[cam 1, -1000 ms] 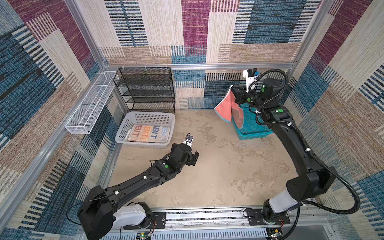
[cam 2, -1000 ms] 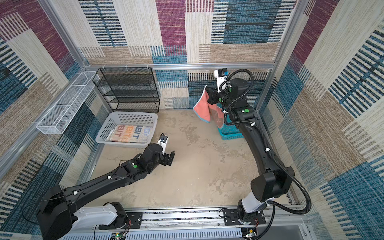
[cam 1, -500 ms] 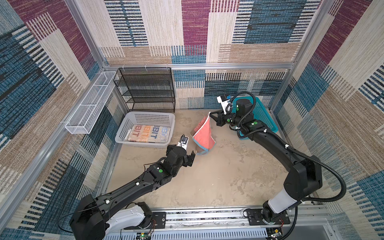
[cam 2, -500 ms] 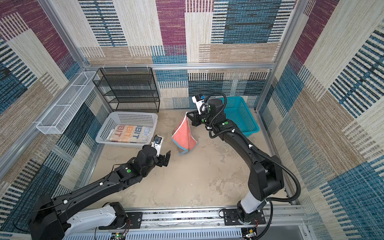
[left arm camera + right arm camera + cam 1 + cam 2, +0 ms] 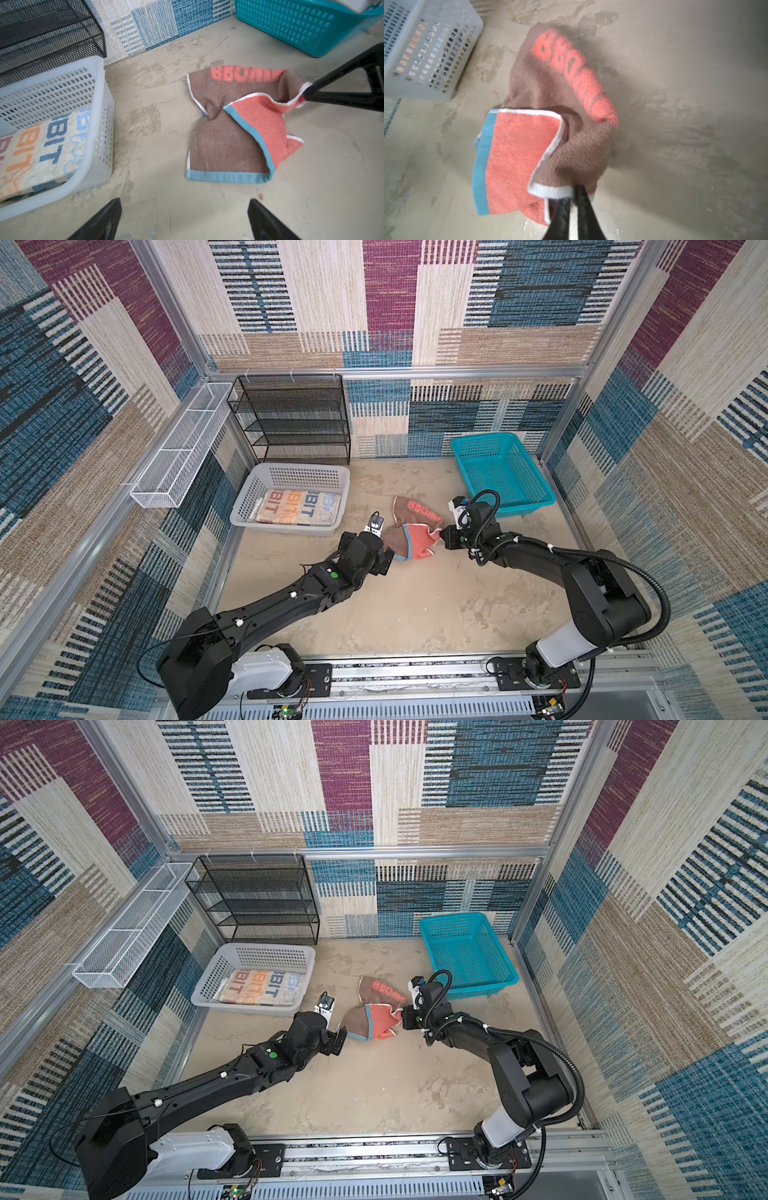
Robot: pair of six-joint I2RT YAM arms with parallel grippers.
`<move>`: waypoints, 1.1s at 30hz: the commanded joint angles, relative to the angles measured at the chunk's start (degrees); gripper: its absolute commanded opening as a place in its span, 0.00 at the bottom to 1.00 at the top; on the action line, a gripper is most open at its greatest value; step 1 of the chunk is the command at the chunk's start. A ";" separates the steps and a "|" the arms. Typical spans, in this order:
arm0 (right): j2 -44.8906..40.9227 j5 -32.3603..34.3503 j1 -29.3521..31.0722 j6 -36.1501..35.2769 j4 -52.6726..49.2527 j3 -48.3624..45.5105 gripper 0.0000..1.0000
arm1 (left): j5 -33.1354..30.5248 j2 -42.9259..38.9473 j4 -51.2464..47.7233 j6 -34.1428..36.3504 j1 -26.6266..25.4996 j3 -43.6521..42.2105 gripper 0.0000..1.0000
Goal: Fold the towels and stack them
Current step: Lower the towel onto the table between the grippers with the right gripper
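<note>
A coral and brown towel [image 5: 409, 537] [image 5: 374, 1017] with teal and white edging lies crumpled on the table's middle. My right gripper [image 5: 442, 535] [image 5: 574, 193] pinches its white-edged corner, jaws only a sliver apart, and that corner stays lifted off the table [image 5: 299, 97]. The rest of the towel [image 5: 550, 124] rests on the surface. My left gripper [image 5: 383, 551] [image 5: 185, 200] hovers wide open just short of the towel's teal hem [image 5: 226, 176], holding nothing. A folded lettered towel [image 5: 299, 506] [image 5: 41, 149] lies in the white basket [image 5: 291, 468].
A teal basket [image 5: 498, 472] [image 5: 301, 25] stands empty at the back right, just behind the right arm. A black mesh rack [image 5: 291, 418] sits against the back wall, and a white wire tray [image 5: 178, 448] hangs on the left wall.
The right arm swung the towel from above the teal basket to the table's middle and lowered it onto the surface. The left gripper stayed almost in place, still open.
</note>
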 commanded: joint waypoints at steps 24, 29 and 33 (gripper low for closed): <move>-7.96 -7.14 0.07 -33.21 12.84 6.34 0.62 | 6.36 6.85 5.03 1.55 2.32 0.64 0.99; -4.20 -9.85 0.15 -36.99 9.64 10.89 0.63 | 7.42 6.28 2.80 0.56 4.43 1.80 0.99; -0.72 -7.85 0.08 -35.82 5.29 15.35 0.63 | 7.47 5.91 1.81 -1.01 5.92 1.55 0.99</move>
